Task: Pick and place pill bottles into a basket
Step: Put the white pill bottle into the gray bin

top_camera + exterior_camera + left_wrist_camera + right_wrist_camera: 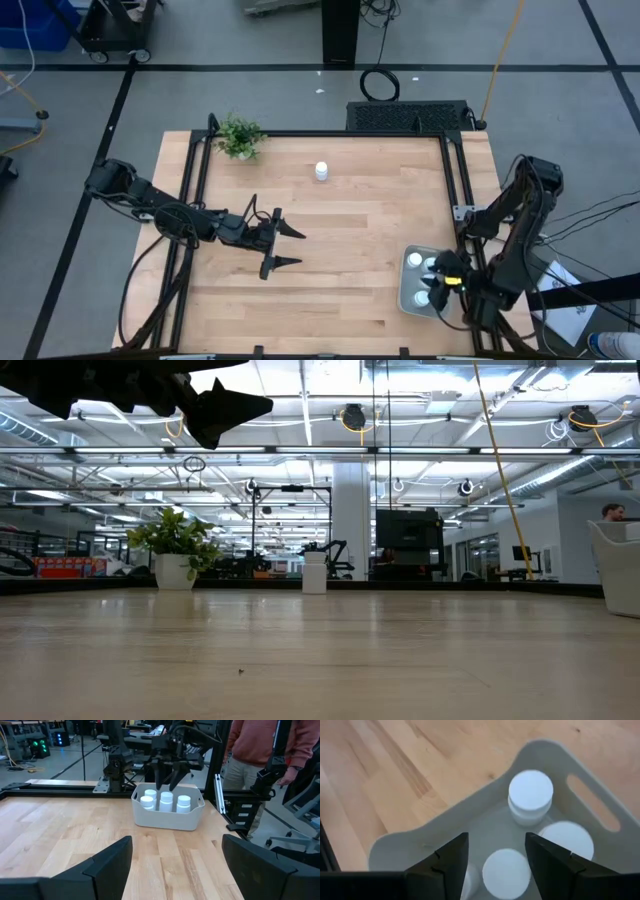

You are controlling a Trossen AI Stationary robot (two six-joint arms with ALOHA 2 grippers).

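Four bottles [166,800] stand in the basket [409,297] at the table's near right; a fifth bottle [321,171] stands alone at far centre, beside the plant [239,136]. Right gripper [496,851] hangs over the basket, jaws apart, empty. Left gripper [290,246] hovers mid-table, wide, empty. One bottle left.

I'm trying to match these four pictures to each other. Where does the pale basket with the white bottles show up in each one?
High view: the basket sits at the table's lower right, under the right gripper.
Low view: only a pale sliver at the right edge.
Left wrist view: upper middle, across the table.
Right wrist view: fills the picture, seen from above.
Shared landmark: the right gripper just above the bottles in it.
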